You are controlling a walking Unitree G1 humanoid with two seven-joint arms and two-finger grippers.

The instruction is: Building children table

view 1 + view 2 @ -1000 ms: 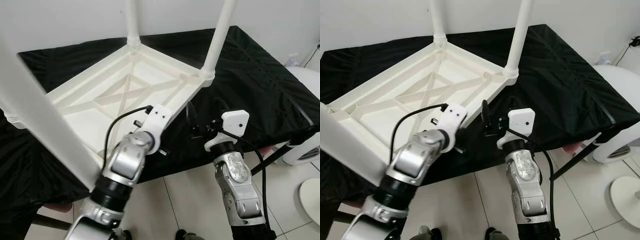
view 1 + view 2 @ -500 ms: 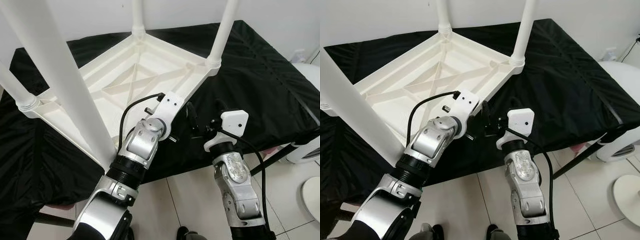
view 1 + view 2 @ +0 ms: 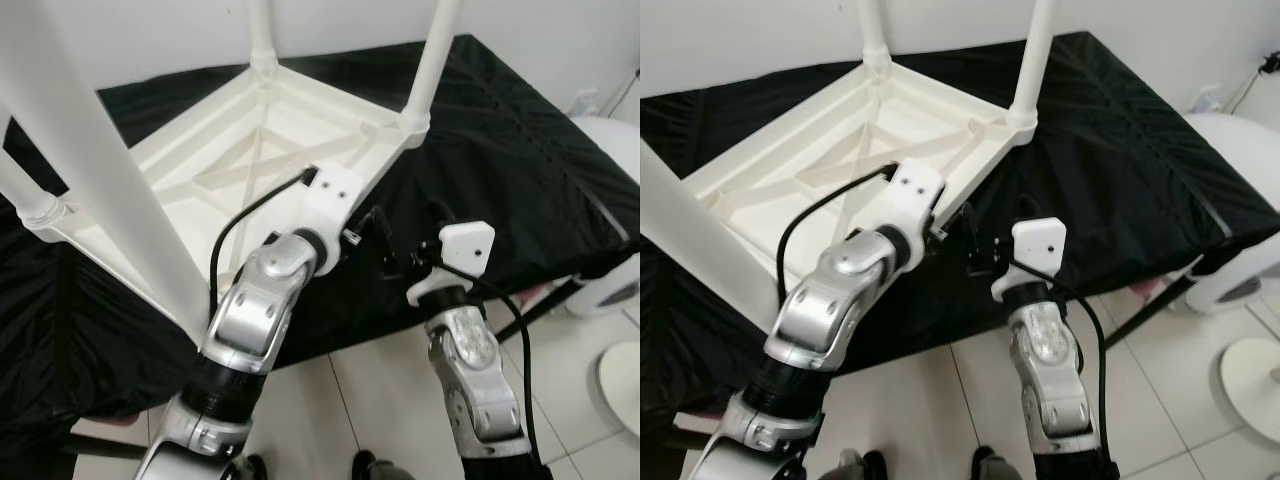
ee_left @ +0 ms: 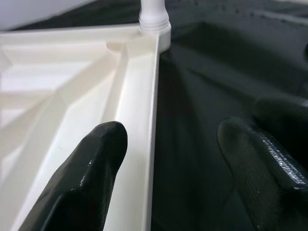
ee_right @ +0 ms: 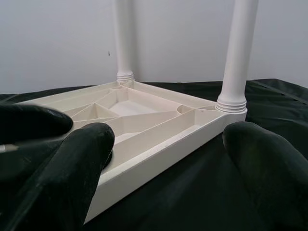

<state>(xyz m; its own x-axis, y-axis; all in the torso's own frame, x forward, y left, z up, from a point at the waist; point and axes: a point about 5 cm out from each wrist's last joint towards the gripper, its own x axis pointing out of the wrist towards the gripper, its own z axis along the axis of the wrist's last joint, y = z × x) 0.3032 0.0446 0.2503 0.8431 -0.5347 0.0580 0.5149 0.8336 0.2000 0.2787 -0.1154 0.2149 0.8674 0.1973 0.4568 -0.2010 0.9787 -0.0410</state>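
The white children's table point(image 3: 200, 150) lies upside down on a black cloth point(image 3: 500, 150), its legs pointing up: two far legs point(image 3: 436, 50) point(image 3: 262, 30) and a big blurred near leg point(image 3: 90, 170). My left gripper point(image 4: 168, 144) is open and straddles the table's front rim point(image 4: 151, 96), one finger point(image 4: 82, 178) over the ribbed inside and the other over the cloth. My right gripper point(image 5: 168, 144) is open just right of it, low over the cloth and facing the table's near edge point(image 5: 159, 139), holding nothing.
The cloth-covered surface ends at a front edge point(image 3: 380, 330) above the tiled floor point(image 3: 370, 400). A white round appliance point(image 3: 610, 290) and a white round base point(image 3: 625, 375) stand at the right. A white wall point(image 3: 350, 25) is behind the table.
My left wrist has moved up and forward over the table's front rim. The right arm has barely moved. The head view has shifted a little.
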